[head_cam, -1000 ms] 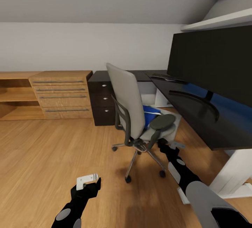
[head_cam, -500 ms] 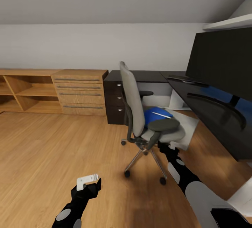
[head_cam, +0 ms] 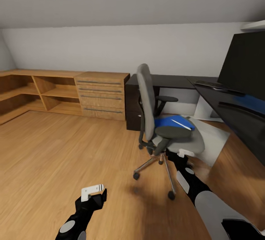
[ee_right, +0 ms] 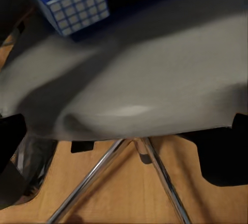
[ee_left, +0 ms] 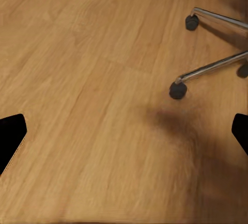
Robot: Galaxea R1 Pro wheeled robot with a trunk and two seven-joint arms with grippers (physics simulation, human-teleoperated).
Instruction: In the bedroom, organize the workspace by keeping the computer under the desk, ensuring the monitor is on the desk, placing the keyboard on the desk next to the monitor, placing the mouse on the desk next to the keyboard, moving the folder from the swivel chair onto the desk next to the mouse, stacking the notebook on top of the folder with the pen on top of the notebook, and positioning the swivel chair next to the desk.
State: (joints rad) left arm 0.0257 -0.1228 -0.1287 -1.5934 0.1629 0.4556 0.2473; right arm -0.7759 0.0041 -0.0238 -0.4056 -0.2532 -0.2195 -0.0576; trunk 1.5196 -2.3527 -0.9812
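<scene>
The grey swivel chair (head_cam: 148, 96) stands side-on on the floor, out from the black-topped desk (head_cam: 239, 116). On its seat lie blue flat items (head_cam: 170, 122); I cannot tell folder from notebook. The white pen (head_cam: 181, 124) lies on top of them. My right gripper (head_cam: 180, 154) is open at the seat's near side edge, under the armrest, and the seat's edge (ee_right: 155, 90) lies between its fingers. My left gripper (head_cam: 94, 192) hangs open over bare floor. The monitor (head_cam: 246, 66) and keyboard (head_cam: 213, 84) are on the desk. The light grey computer (head_cam: 218, 142) sits beneath it. The mouse is out of view.
A low light-wood cabinet (head_cam: 101, 96) with drawers and open shelves (head_cam: 55, 92) runs along the back wall at the left. The desk's black drawer unit (head_cam: 131, 103) stands behind the chair. The chair's chrome legs and castors (ee_left: 178, 90) spread close to my left gripper. Wood floor (head_cam: 55, 151) stretches left.
The whole view has swung left, so the desk and monitor now sit at the right edge. The chair has stayed at my right gripper and has turned more side-on. Both arms keep their pose.
</scene>
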